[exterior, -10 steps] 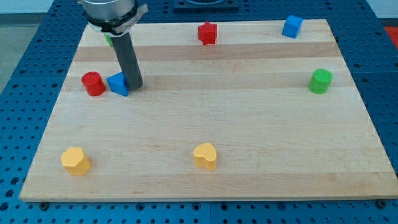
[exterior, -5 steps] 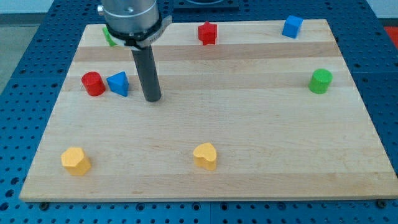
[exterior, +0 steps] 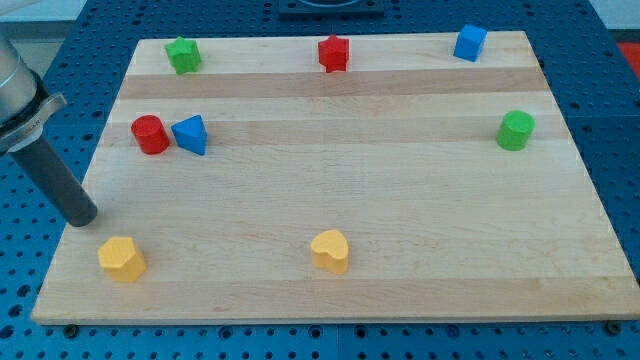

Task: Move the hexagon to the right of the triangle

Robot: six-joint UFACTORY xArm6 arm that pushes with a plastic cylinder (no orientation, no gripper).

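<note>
The yellow hexagon (exterior: 122,258) lies near the board's bottom left corner. The blue triangle (exterior: 190,134) lies in the upper left part, touching or nearly touching a red cylinder (exterior: 150,134) on its left. My tip (exterior: 80,217) is at the board's left edge, just above and to the left of the yellow hexagon, with a small gap between them. It is well below the red cylinder and the triangle.
A green star-like block (exterior: 183,54) sits at the top left, a red star (exterior: 333,53) at the top middle, a blue cube (exterior: 469,42) at the top right. A green cylinder (exterior: 516,130) is at the right. A yellow heart (exterior: 330,250) lies at the bottom middle.
My tip has moved from beside the blue triangle's right side down and left to the board's left edge near the yellow hexagon. No block has moved.
</note>
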